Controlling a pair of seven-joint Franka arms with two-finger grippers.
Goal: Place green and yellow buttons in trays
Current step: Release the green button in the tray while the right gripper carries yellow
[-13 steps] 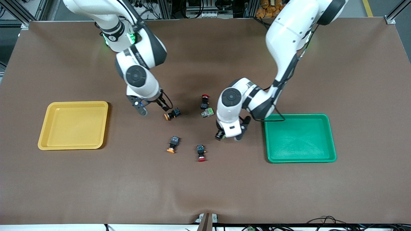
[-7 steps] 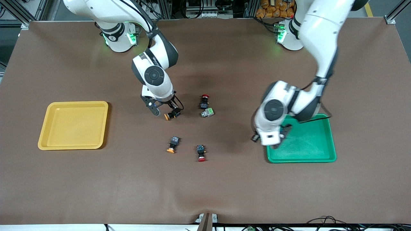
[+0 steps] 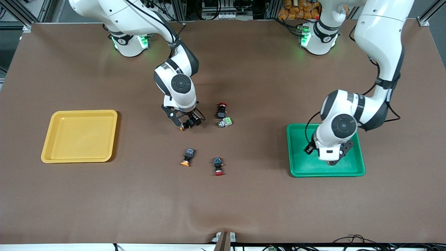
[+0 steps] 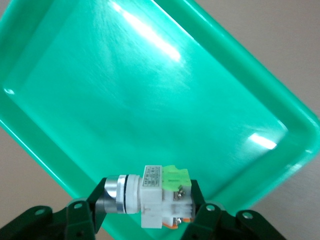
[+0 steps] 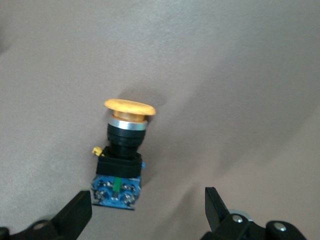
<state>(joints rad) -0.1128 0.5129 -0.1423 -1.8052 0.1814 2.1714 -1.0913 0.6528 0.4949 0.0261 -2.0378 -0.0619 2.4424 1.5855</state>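
my left pincer (image 4: 150,212) hangs over the green tray (image 3: 355,170), pinched tight on a green button (image 4: 155,200), whitish body, pale green block, metal collar; it lies crosswise between my fingers (image 4: 80,220). in the front view this pincer (image 3: 329,161) sits over the part of the tray nearer the camera, and the held button is hidden there under the wrist.

my right pincer (image 5: 147,212) is spread wide, low over a yellow button (image 5: 122,155) lying on its side on the brown surface (image 3: 244,202). its orange-yellow cap (image 5: 130,106) points away from my fingers (image 5: 75,212), its blue-ended black body toward them. no finger touches it. in the front view this pincer (image 3: 186,122) stands over that same button (image 3: 188,124), mid-surface.

a second yellow button (image 3: 187,156) lies nearer the camera than the first, cap toward the camera. the other green button (image 3: 224,122) lies on the surface beside my right pincer, toward the left arm's end. just farther from the camera than it, close by, a red button (image 3: 221,109); whether the two touch i cannot tell. another red button (image 3: 218,166) lies beside the second yellow one, apart from it.

the yellow tray (image 3: 52,158) sits at the right arm's end, nothing in it. the green tray sits toward the left arm's end, its floor bare in the left wrist view.
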